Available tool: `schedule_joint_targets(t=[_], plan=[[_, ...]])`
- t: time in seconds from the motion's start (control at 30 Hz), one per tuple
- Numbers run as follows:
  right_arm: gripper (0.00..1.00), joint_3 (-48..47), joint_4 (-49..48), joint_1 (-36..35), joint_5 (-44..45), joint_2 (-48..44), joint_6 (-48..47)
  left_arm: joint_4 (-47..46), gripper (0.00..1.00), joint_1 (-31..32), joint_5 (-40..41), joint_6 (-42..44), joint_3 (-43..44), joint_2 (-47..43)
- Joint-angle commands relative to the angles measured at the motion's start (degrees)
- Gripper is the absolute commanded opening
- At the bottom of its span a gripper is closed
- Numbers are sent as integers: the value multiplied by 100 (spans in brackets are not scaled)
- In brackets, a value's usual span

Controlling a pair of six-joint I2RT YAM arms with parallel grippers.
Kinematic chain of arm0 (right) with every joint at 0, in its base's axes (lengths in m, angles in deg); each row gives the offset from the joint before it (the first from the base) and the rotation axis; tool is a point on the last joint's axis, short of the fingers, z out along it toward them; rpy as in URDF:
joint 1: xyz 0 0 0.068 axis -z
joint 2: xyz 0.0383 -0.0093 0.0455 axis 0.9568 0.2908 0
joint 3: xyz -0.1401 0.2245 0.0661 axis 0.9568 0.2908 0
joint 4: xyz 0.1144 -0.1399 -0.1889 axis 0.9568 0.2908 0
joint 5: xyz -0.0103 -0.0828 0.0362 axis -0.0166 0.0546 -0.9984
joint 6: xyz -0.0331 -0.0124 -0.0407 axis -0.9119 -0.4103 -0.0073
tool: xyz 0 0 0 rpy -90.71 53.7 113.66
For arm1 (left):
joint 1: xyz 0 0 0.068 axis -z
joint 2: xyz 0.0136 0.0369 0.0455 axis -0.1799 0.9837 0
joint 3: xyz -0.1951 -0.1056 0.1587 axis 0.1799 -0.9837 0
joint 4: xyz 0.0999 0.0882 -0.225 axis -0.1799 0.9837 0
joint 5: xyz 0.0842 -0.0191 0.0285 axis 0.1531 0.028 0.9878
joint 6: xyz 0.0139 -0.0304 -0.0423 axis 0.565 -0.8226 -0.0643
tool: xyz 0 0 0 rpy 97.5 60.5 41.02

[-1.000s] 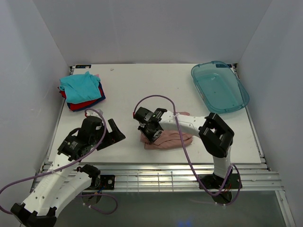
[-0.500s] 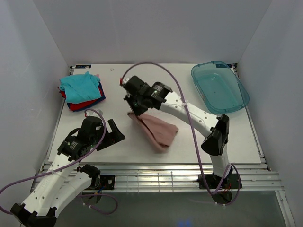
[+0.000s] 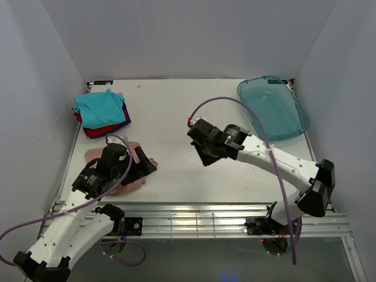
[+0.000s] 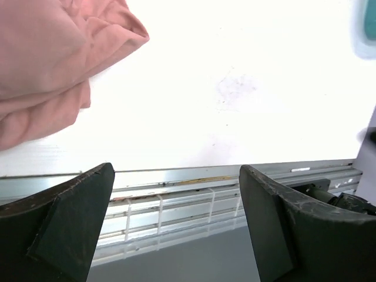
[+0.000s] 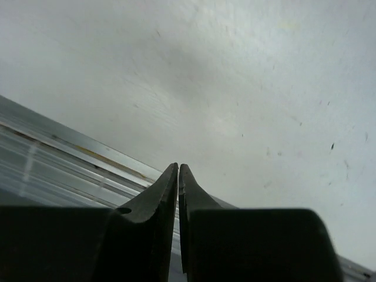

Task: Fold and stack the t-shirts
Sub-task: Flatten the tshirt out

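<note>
My left jaws stand wide apart with nothing between them, well above the near-left part of the worktop (image 3: 176, 106). The pink t-shirt (image 3: 94, 155) lies there in a loose, crumpled heap, not folded. In the overhead view my left arm (image 3: 97, 176) covers its middle, so cloth shows on either side of my wrist. From my left wrist camera the pink t-shirt (image 4: 47, 59) fills the upper left corner, off to one side of the parted jaws and not touching them.

My right jaws are pressed together, tip against tip, and hold nothing. My right arm (image 3: 276, 161) reaches in from the near right, so these jaws sit above the middle of the worktop, well apart from the pink t-shirt. The right wrist camera shows only bare surface and the metal rail at the near edge.

In the far-left corner stands the stack: the teal t-shirt (image 3: 100, 104) on top, with the red t-shirt (image 3: 100, 129) and the dark-blue t-shirt (image 3: 126, 119) showing at its edges below. The plastic tray (image 3: 273, 108) sits at the far right.
</note>
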Motion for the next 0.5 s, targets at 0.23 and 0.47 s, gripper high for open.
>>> schedule_joint_targets(t=[0.23, 0.47], plan=[[28, 1597, -1696, -28, -899, 131, 508, 42, 98, 13, 1941, -294, 193, 746], [30, 481, -1478, -186, -1075, 975, 367, -27, 98, 13, 2680, -461, 89, 1888]])
